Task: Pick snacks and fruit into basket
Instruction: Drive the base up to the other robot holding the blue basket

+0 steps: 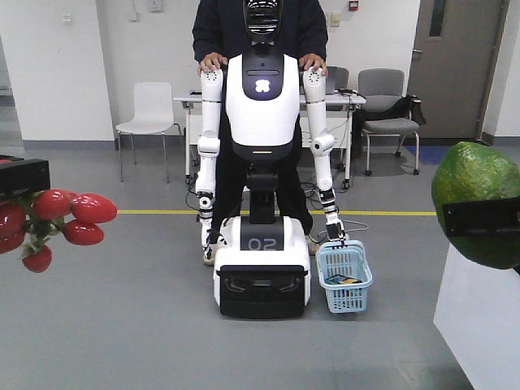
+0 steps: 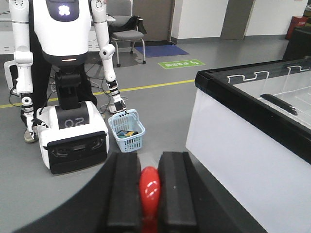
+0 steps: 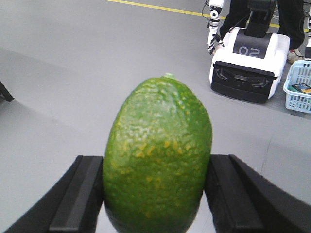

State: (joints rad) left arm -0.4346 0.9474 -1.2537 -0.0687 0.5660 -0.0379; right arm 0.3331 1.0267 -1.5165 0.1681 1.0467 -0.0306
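Left tool (image 2: 149,194) clamps red cherry tomatoes (image 1: 57,219); right tool (image 3: 155,194) grips a green avocado (image 3: 158,155), both fruits seemingly bound for the far blue basket (image 1: 344,276).

Shows a white humanoid machine (image 1: 262,97) marked 02 on the grey floor, with a person in dark clothes (image 1: 218,24) close behind it, hands on its shoulders. Shows behind them a yellow floor line (image 1: 162,212), a white chair (image 1: 152,110), grey chairs (image 1: 390,101) and a brown door (image 1: 451,65). Shows, in the left wrist view, a white chest freezer (image 2: 252,141) with a black-rimmed glass lid, and a green floor sign (image 2: 181,63) beyond.
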